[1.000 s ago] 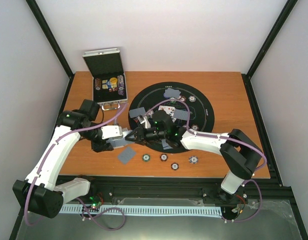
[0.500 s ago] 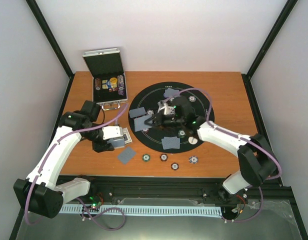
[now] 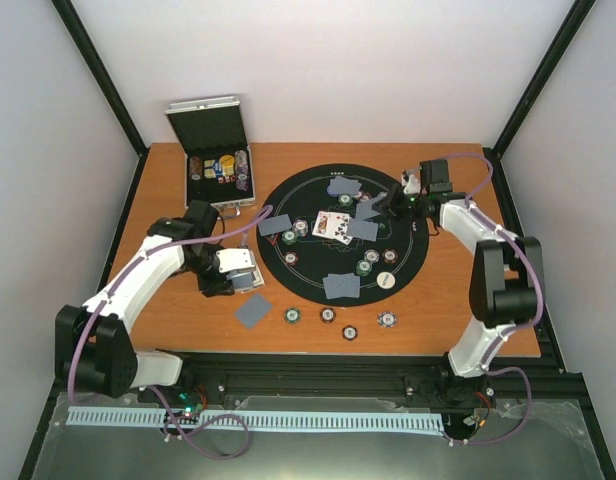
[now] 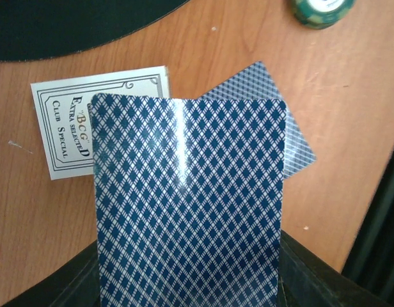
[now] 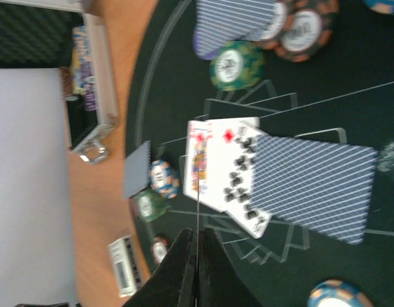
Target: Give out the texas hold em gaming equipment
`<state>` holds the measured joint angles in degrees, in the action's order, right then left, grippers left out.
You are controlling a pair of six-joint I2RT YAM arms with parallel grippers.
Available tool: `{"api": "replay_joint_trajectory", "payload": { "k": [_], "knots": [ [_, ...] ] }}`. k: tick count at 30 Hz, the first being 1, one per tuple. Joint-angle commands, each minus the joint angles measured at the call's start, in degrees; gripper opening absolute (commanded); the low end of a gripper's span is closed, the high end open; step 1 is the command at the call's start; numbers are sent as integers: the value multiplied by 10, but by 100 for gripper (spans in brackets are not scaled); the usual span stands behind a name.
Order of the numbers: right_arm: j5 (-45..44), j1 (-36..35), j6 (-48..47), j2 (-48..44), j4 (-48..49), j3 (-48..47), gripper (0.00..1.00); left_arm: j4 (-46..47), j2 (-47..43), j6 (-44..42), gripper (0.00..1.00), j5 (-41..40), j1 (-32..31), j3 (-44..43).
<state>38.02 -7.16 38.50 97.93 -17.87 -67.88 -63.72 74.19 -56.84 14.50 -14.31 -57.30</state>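
Holding firm on the left: the left gripper point(image 3: 236, 268) is clamped across a thick deck of blue diamond-backed playing cards point(image 4: 187, 204). Its jaws are closed in on the two long sides, and the top card's glossy back fills the wrist view. Directly under that gripper, on the brown wooden counter point(image 3: 458, 300), lie a white printed brand card point(image 4: 88, 131) and one loose face-down card point(image 4: 296, 146). A green striped poker chip point(image 4: 322, 7) sits just beyond them.

Over to the right gripper point(image 5: 197, 242), hanging above the round black felt mat point(image 3: 298, 278) with its tips pinched tight together. A thin pale line runs straight out from between them, and I read that as a single playing card point(image 5: 197, 192) seen edge-on. Ahead of and below that gripper sits a fan of face-up cards point(image 5: 213, 166) with a face-down blue-backed card point(image 5: 312, 185) overlapping them. More chips ring the layout further out.

My call on handling: these cards are feather-light, thin, bendy and slick. The deck could splay or shed its top card if the squeeze slackens. A lone card wants a pinch on a short edge or corner, not the middle. The chips are small, rigid and a touch heavier, so take them across the rim. Dealing looks well underway, not finished.
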Motion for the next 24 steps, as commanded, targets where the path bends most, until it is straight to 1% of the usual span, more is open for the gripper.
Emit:
{"api": "replay_joint_trajectory", "payload": {
  "k": [1, 5, 7, 10, 12, 13, 14, 18, 24],
  "knots": [
    [-20, 17, -59, 75, -69, -38, 3, 77, 30, 18, 1, -31, 1, 13],
    [-40, 20, -73, 124, -82, -73, 4, 111, 60, 23, 1, -46, 2, 20],
    [-58, 21, -81, 142, -94, -87, 7, 125, 76, 26, 1, -54, 3, 18],
    [-72, 24, -91, 158, -107, -95, 17, 145, 99, 28, 1, -73, 8, 16],
    [-83, 25, -94, 157, -111, -90, 23, 151, 110, 26, 1, -85, 24, 17],
    [-86, 25, -94, 151, -110, -83, 27, 151, 114, 24, 1, -86, 35, 18],
    [-89, 25, -94, 147, -105, -74, 33, 150, 116, 19, 1, -85, 49, 19],
    [-88, 25, -90, 110, -93, -47, 50, 149, 109, -7, 1, -83, 91, 38],
    [-105, 25, -84, 49, -99, -30, 72, 157, 80, -13, 1, -76, 98, 78]
  ]
}}
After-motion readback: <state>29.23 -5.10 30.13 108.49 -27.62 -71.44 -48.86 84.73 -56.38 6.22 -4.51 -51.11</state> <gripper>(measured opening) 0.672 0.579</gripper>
